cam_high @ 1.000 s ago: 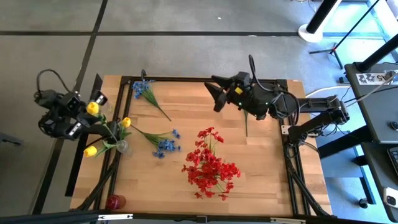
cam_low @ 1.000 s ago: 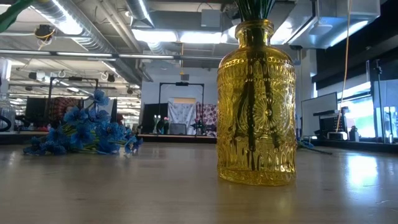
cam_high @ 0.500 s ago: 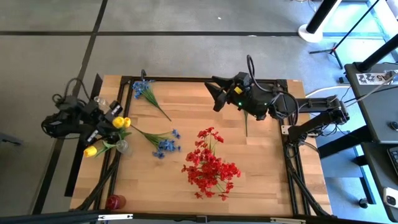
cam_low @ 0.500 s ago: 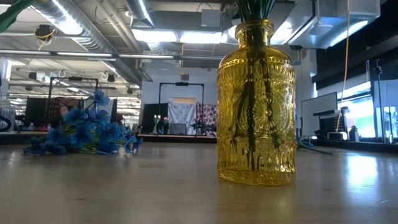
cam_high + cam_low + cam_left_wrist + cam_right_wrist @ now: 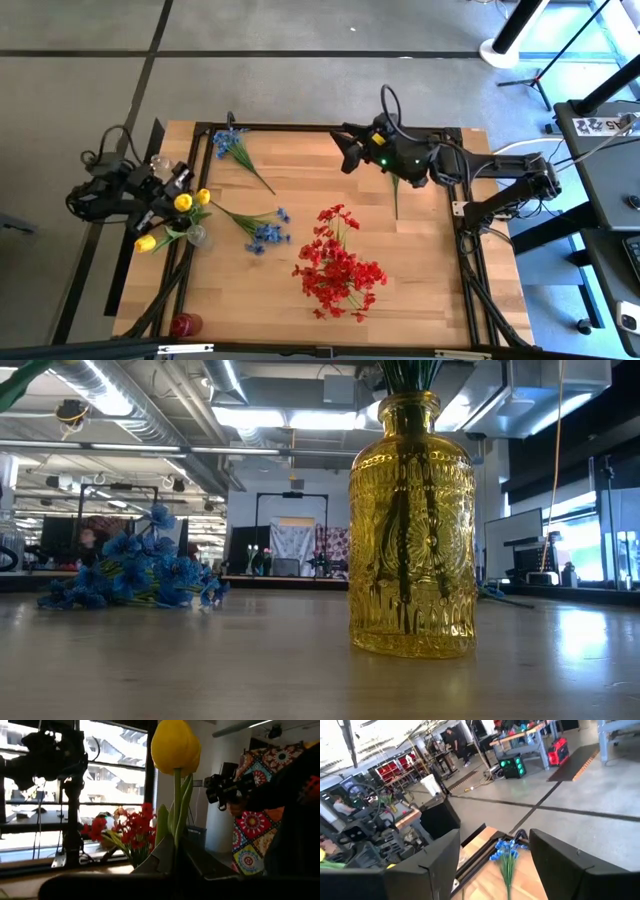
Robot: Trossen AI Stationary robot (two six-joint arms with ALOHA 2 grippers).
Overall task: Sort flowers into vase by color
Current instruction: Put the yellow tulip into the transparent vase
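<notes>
The left hand, at the left of the frame, is clamped on a yellow flower near the vase; its stem may miss the narrow neck, while the right hand waits with fingers apart.

At the top edge of your low view, the green stems in the embossed yellow glass vase are cut off, blooms unseen; your left gripper's fingers stay unreadable.
</notes>
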